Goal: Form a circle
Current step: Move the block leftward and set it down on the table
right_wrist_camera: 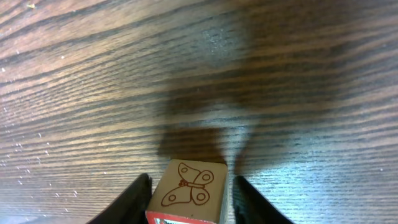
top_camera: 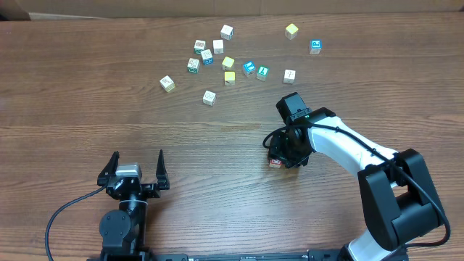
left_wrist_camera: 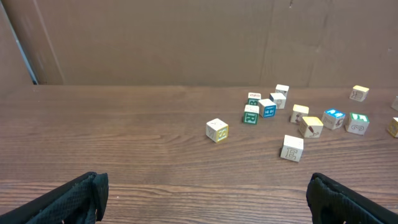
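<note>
Right arm (top_camera: 348,145) glossy white shell, black joints, thin black cable along it, right hand (top_camera: 278,158) matte black fingers, left arm (top_camera: 119,225) all black, left hand (top_camera: 137,156) tapered black fingers, grey centre block, looping black cable (top_camera: 61,210)

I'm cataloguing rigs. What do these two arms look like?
The right arm has white shells between black joints, with a black cable running along it. The left arm is black, with a grey block at the wrist and a black cable looping away. Both have black tapered jaws.
</note>
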Tool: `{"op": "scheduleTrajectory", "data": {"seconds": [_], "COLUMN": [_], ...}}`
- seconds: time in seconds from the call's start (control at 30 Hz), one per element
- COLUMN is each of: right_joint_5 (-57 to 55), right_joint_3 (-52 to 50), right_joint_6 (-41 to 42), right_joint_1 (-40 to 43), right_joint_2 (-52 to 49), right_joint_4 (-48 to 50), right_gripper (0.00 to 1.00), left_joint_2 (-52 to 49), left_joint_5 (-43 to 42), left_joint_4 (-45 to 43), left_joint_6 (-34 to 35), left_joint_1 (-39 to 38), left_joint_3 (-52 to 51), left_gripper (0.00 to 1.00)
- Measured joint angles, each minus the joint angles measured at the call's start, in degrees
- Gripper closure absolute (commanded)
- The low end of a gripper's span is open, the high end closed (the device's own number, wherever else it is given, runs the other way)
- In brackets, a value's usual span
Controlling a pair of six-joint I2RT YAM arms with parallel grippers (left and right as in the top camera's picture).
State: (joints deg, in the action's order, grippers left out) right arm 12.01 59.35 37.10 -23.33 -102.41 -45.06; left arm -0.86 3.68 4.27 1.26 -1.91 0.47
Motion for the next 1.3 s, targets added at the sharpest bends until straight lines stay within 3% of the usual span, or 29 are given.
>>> {"op": "scheduleTrajectory", "data": {"seconds": [0.13,0.3,0.73,0.8,0.9,0.93,0.97,1.1,1.3], "right_joint_5": [-0.02,0.02,-0.02,-0.02,0.02,-0.02,-0.04,0.0,0.22], "right_joint_3": [0.0,0.02,1.86,1.86,1.88,1.88,1.88,1.9,1.9], "right_joint_6": [-0.61,-0.96,2.64,3.04,3.5,3.54,3.63,2.56,-3.67], "right_joint_1": [0.0,0.0,0.0,0.0,0.0,0.0,0.0,0.0,-0.13], "right_joint_2": [0.0,0.0,-0.09,-0.09,-0.09,-0.09,-0.09,-0.09,-0.09], "right_joint_4": [0.04,0.02,0.48,0.48,0.5,0.48,0.28,-1.49,-3.26], "right_gripper": [0.47,0.64,0.69,0.59,0.25,0.05,0.0,0.0,0.1], "left_joint_2": [0.0,0.0,0.0,0.0,0.0,0.0,0.0,0.0,0.0], "left_joint_5": [-0.02,0.0,-0.02,-0.02,0.0,0.0,0.0,-0.02,-0.02], "left_joint_4": [0.02,0.0,0.0,0.0,0.0,0.0,0.0,0.0,0.0], "left_joint_6": [0.0,0.0,0.0,0.0,0.0,0.0,0.0,0.0,0.0], "left_joint_1": [0.02,0.0,0.0,0.0,0.0,0.02,0.0,0.0,0.0], "left_joint_3": [0.0,0.0,0.0,0.0,0.0,0.0,0.0,0.0,0.0], "left_gripper": [0.0,0.0,0.01,0.0,0.0,0.01,0.0,0.01,0.0]}}
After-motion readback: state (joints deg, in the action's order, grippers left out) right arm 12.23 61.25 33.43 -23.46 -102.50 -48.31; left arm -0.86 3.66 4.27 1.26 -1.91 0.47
